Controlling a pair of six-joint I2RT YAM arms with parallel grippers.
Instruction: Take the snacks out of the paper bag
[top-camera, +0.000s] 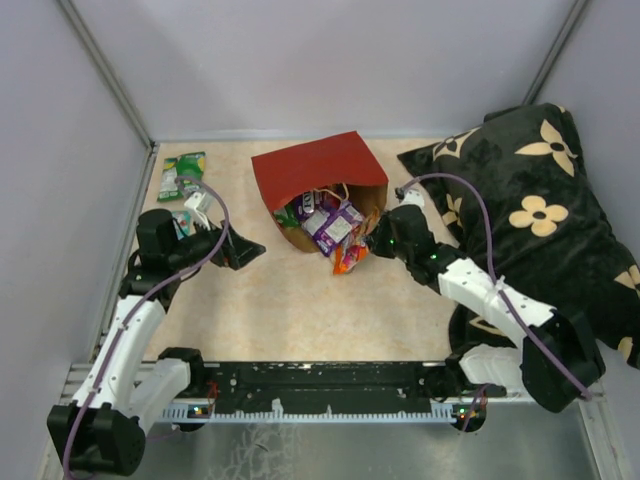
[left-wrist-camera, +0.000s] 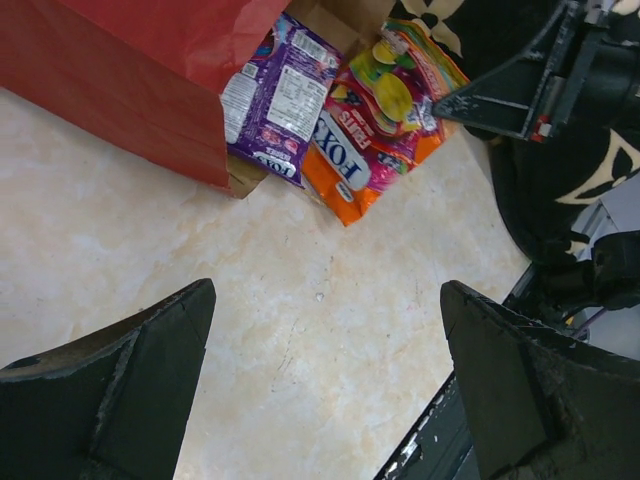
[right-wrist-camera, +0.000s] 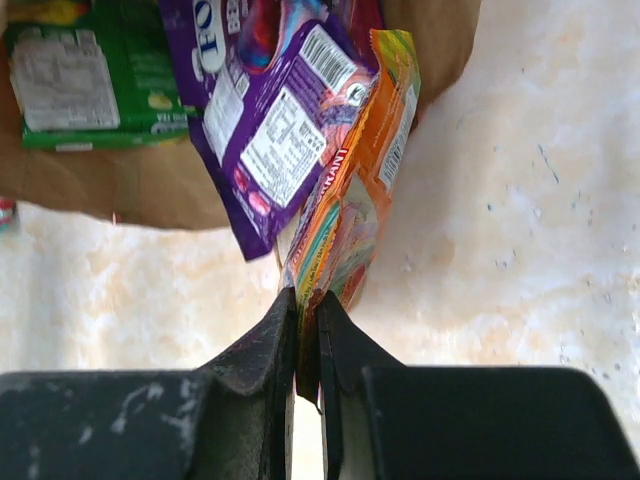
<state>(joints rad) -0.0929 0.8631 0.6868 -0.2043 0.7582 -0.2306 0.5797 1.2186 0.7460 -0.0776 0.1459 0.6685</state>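
the right gripper (right-wrist-camera: 307, 325) is clenched on the near edge of an orange packet (right-wrist-camera: 355, 190), both fingers pressed flat against the wrapper. that packet lies at the mouth of the paper bag (top-camera: 315, 170), touching a purple packet (right-wrist-camera: 265, 120); a green packet (right-wrist-camera: 90, 80) sits deeper inside. the bag lies on its side at the far middle of the table (top-camera: 300, 310). the left gripper (left-wrist-camera: 328, 300) hovers released, left of the bag. a loose green packet (top-camera: 182, 175) lies far left; a black flowered pillow (top-camera: 540, 210) fills the right.
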